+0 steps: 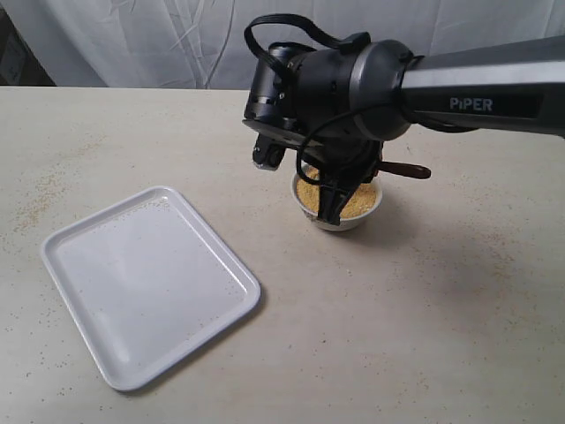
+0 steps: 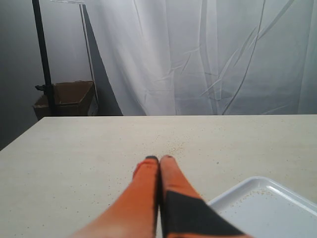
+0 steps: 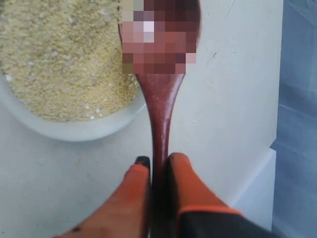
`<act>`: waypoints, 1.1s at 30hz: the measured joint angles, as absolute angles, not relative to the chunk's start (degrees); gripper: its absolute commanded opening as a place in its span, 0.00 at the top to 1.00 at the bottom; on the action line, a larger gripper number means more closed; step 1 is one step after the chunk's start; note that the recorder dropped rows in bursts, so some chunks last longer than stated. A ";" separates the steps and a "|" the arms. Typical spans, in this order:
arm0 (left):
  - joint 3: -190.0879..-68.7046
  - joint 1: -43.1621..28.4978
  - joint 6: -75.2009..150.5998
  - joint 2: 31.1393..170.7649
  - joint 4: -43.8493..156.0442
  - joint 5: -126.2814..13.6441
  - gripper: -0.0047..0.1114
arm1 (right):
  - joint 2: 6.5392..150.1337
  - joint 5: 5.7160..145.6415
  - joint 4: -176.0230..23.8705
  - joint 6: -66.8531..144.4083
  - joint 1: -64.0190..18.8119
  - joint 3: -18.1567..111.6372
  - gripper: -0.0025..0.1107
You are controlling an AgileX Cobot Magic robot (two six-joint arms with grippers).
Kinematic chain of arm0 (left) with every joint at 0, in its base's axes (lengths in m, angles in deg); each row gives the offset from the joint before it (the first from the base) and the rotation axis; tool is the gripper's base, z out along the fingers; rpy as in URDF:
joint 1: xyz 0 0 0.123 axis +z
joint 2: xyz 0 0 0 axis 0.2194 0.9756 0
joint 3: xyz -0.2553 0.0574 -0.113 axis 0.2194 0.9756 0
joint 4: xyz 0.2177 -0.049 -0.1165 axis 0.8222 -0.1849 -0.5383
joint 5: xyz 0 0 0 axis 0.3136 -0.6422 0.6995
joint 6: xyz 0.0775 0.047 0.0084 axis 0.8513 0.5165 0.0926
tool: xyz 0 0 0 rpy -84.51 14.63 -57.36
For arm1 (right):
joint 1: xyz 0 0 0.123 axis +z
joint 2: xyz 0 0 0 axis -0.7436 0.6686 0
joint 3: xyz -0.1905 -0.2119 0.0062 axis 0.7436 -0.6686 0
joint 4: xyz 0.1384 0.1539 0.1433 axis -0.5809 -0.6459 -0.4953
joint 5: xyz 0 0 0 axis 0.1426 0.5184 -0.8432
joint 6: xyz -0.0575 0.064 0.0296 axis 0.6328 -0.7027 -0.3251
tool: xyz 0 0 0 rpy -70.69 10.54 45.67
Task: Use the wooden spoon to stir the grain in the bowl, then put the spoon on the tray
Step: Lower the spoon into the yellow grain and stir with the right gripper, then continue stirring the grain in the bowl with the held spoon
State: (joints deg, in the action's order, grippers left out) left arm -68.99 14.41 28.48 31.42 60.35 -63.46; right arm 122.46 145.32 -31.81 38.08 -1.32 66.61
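Note:
The small white bowl [image 1: 346,219] stands on the table right of the tray, filled with yellow grain [image 1: 357,201]. My right gripper [image 1: 333,196] hovers over it, shut on the handle of the dark reddish-brown wooden spoon [image 1: 408,170], one end of which pokes out to the right of the wrist. In the right wrist view the gripper [image 3: 159,161] clamps the slim spoon [image 3: 160,94] handle; the spoon's oval end lies over the bowl [image 3: 74,131] rim beside the grain [image 3: 59,59]. My left gripper [image 2: 159,158] is shut with nothing in it, well above the table by a tray [image 2: 267,203] corner.
The large white tray [image 1: 150,283] lies flat at the front left, with a few stray grains on it. Loose grains dot the table. A white curtain hangs behind the table; a cardboard box [image 2: 69,99] stands beyond the table's far corner.

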 measured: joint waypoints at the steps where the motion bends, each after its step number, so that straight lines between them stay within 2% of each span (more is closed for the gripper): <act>1: -68.99 14.41 28.48 31.42 60.35 -63.46 0.96 | 122.46 145.32 -31.81 37.74 -1.22 66.61 0.98; 33: -68.99 14.41 28.48 31.42 60.35 -63.46 0.96 | 126.69 145.32 -31.14 35.55 -5.03 63.86 0.98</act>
State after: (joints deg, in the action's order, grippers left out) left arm -68.99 14.41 28.48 31.42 60.35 -63.46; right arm 126.69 145.32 -31.14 35.55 -5.03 63.86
